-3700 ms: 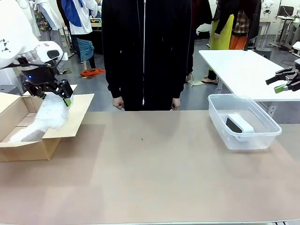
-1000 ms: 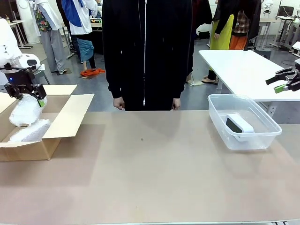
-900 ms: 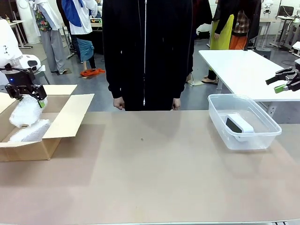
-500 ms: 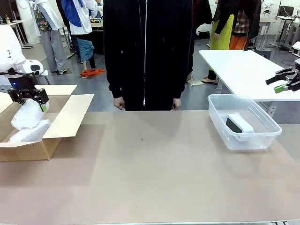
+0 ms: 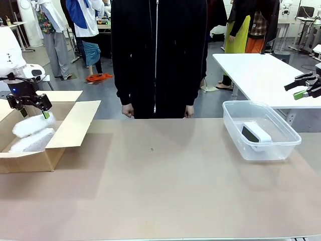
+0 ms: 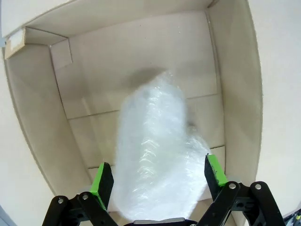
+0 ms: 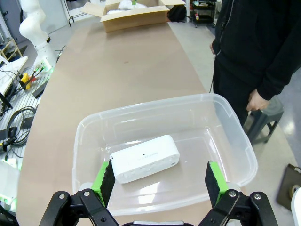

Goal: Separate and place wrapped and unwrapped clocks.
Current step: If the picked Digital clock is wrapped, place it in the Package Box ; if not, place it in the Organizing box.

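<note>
Two bubble-wrapped clocks lie in the open cardboard box (image 5: 65,131) at the table's left end, one (image 5: 33,124) resting partly on top of the other (image 5: 30,141). Just above them hangs the left gripper (image 5: 33,112), its green-padded fingers spread apart; the wrist view looks straight down between those fingers at the upper bundle (image 6: 157,165), which sits loose between the pads — the jaws stand wide on either side of it, though whether a pad still brushes the wrap cannot be told.

Across the middle, the brown table (image 5: 160,186) stretches to the far edge, where a person in a black zipped jacket (image 5: 155,55) stands with both hands curled into loose fists, the one on picture left (image 5: 126,110) and the other (image 5: 188,111) hanging at the tabletop's edge, holding nothing.

Farther right sits a clear plastic tub (image 5: 286,145) with the unwrapped clock (image 5: 256,133) inside — a smooth white block with a dark face, lying alone on the tub's floor. The right gripper (image 5: 304,89) hovers off the table's right end, above and beside the tub, fingers parted and empty; its own camera looks down on the bare clock (image 7: 145,157) in the tub (image 7: 235,141).
</note>
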Tool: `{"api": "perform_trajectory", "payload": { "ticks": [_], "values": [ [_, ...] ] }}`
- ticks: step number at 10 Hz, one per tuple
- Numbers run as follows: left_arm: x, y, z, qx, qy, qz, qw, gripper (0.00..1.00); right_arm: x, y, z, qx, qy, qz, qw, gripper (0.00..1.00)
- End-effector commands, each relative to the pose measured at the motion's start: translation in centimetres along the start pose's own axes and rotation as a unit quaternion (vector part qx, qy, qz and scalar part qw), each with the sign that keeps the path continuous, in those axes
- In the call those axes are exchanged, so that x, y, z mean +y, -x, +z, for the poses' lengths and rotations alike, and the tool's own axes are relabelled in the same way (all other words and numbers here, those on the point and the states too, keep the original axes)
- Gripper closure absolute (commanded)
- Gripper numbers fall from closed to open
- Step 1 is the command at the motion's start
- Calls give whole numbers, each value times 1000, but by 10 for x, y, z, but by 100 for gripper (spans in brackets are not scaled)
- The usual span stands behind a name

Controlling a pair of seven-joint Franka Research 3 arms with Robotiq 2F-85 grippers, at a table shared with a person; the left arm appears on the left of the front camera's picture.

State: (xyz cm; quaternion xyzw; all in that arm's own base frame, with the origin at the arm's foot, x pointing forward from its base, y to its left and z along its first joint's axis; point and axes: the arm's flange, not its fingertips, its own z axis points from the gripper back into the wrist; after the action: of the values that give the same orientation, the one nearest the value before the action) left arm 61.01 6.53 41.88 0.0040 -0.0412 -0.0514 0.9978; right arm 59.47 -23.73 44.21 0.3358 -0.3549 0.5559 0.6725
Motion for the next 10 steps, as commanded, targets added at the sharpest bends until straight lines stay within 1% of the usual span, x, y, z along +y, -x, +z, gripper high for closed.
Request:
{"api": "perform_trajectory", "payload": {
  "ticks": [1,4,6,8,10],
  "values": [
    [4,-4,2,2,9,1,1000,0,0,0,-2,-5,-1,1,1000,0],
    [4,-2,6,1,10,-3,1000,0,0,0,-2,-5,-1,1,1000,0],
    [-4,6,21,-7,10,-9,1000,0,0,0,-2,-5,-1,1,1000,0],
    [-10,14,38,-24,8,-10,1000,0,0,0,-2,-5,-1,1,1000,0],
    [-15,27,59,-54,3,-10,999,0,0,0,-2,-5,-1,1,1000,0]
  ]
}}
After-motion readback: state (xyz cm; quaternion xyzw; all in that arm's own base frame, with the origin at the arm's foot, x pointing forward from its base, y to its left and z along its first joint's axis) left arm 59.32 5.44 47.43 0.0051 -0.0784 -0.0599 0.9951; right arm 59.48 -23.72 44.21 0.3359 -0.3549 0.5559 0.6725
